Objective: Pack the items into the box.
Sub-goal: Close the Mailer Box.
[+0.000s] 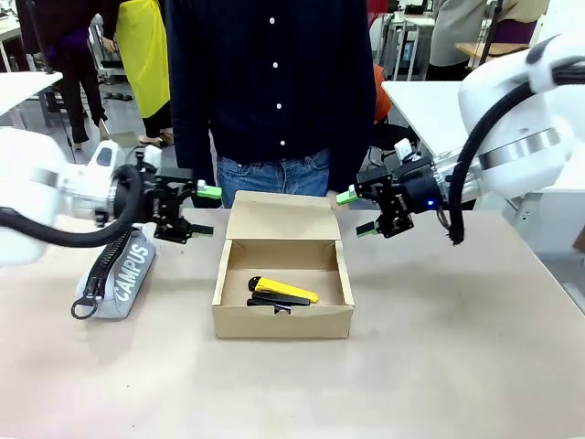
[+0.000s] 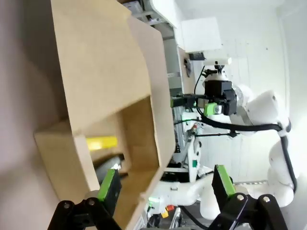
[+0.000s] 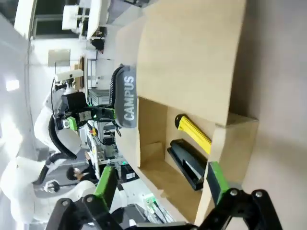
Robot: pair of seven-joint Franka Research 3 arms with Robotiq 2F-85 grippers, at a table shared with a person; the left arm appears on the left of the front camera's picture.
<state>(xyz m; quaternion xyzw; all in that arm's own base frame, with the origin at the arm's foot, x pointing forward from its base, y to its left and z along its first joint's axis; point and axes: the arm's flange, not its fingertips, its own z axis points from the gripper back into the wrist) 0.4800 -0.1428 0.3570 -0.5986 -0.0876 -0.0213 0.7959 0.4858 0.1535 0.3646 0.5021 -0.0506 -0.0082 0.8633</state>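
1. Now the box [image 1: 283,322] sits mid-table with its lid [image 1: 281,215] standing up at the back. It looks like light, thin card that creases easily, so I'd push the lid by its free edge.
2. Left gripper [image 1: 203,211] and right gripper [image 1: 356,213] hang just beside the lid's top corners, jaws spread wide, gripping nothing.
3. Knife [image 1: 286,291] lies inside the box; probably stiff and light.
4. Black piece [image 1: 274,303] lies against it, also inside.

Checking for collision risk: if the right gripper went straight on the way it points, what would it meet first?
The box: the open right gripper points at its near side, by the raised lid flap. Whether flap edge or side wall comes first, depth leaves unclear.
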